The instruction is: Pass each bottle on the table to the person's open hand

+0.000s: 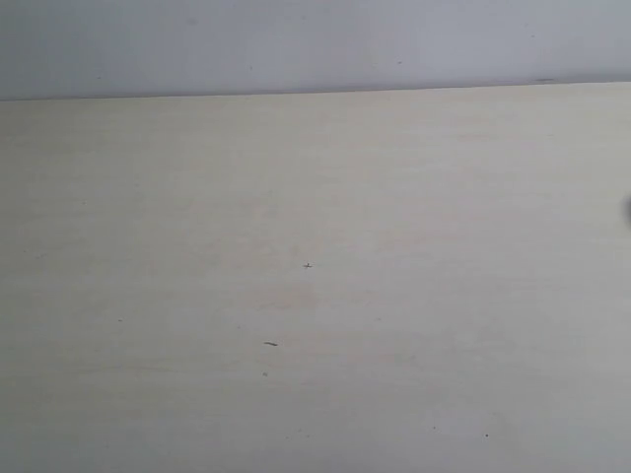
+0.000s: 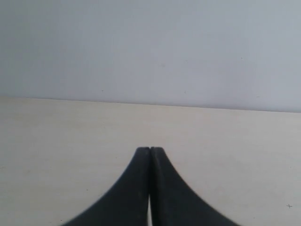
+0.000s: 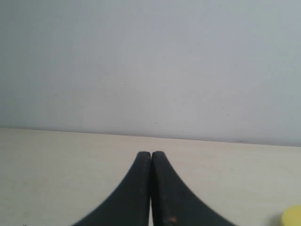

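the wide pale beige wood-grain table (image 1: 315,296) runs back to its far edge, where a plain grey-white wall (image 1: 296,44) rises; a few tiny dark specks (image 1: 308,265) mark the middle of the top. the black left gripper (image 2: 150,149) hangs over the table, jaws pressed together, holding nothing. the black right gripper (image 3: 151,153) is likewise pinched closed and empty. near it on the table lies a small rounded yellow shape (image 3: 293,216), cut off by the frame, too little to tell if it is a bottle
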